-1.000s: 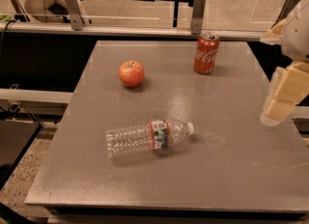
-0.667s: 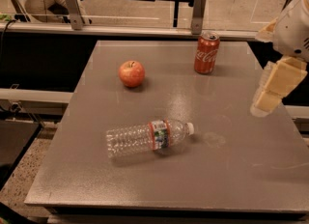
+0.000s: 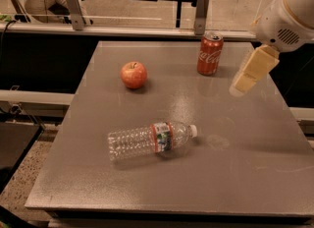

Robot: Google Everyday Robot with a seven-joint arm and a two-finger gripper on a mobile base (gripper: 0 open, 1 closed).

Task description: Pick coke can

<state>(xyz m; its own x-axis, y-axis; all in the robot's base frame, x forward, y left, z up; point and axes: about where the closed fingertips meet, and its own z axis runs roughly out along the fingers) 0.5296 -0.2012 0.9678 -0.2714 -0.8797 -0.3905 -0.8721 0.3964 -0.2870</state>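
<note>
Currently the coke can [image 3: 210, 54] stands upright on the desk [image 3: 245, 173], in the far part of the surface and right of centre, near the far edge. Its long axis is vertical, with the silver top pointing up and the base flat on the desk. The white script runs around the red side wall.

The gripper [image 3: 241, 84] hangs in the air to the right of the can and slightly nearer the camera, apart from it and touching nothing. It slants downward and to the left. The gripper is spread fully open.

An apple [image 3: 133, 74] sits to the left of the can, well apart from it. A clear water bottle [image 3: 152, 139] lies on its side near the desk centre, cap pointing right.
</note>
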